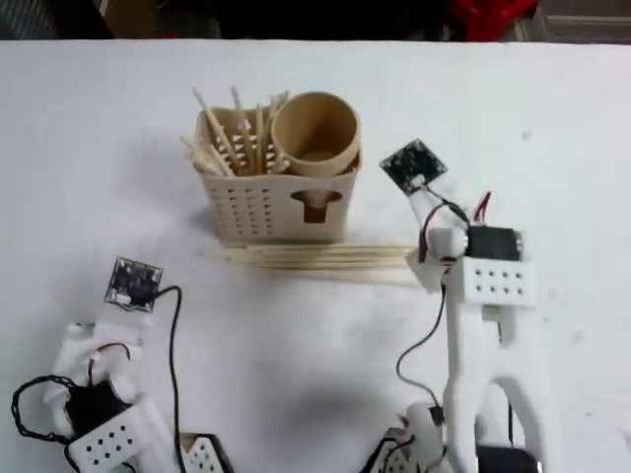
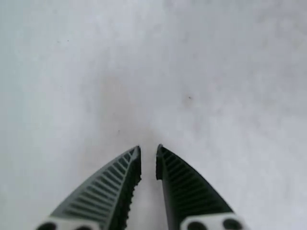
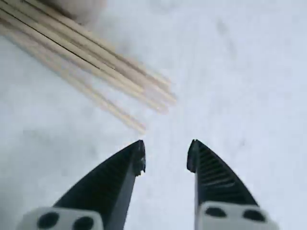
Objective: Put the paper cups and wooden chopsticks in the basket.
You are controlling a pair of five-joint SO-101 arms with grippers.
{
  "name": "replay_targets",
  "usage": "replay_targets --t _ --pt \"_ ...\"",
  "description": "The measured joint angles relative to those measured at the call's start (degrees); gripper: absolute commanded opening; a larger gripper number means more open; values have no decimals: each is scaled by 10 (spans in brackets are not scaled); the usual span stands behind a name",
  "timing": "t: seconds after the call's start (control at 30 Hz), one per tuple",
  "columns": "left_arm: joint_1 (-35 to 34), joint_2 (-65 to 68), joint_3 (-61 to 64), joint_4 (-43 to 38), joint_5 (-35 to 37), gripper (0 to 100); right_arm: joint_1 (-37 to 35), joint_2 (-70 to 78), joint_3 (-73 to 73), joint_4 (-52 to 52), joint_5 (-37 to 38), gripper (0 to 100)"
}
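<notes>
A cream perforated basket (image 1: pixel 266 202) stands in the middle of the table. In its right half sits a brown paper cup (image 1: pixel 315 133), and several wooden chopsticks (image 1: pixel 232 138) stand tilted in its left half. Another bundle of chopsticks (image 1: pixel 315 258) lies flat on the table just in front of the basket. The bundle's ends (image 3: pixel 110 72) lie a short way ahead of my right gripper (image 3: pixel 165 155), which is open and holds nothing. Down at the near left, my left gripper (image 2: pixel 148 160) is shut over bare table with nothing in it.
The right arm (image 1: pixel 483 281) stands to the right of the lying chopsticks, its wrist camera board (image 1: pixel 414 165) near the basket's right side. The left arm (image 1: pixel 108 394) is folded at the near left corner. White tabletop (image 1: pixel 118 148) lies around the basket.
</notes>
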Motion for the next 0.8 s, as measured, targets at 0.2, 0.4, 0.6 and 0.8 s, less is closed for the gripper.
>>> replay_targets --t 0.2,0.4,0.6,0.8 --pt "0 0 0 0 0 76 3 129 15 -212 -85 152" --pt "0 0 0 0 0 76 -32 236 15 -349 -124 152" --pt "0 0 0 0 0 76 -63 311 13 -355 -85 152" --pt "0 0 0 0 0 76 -63 316 -18 -218 -37 151"
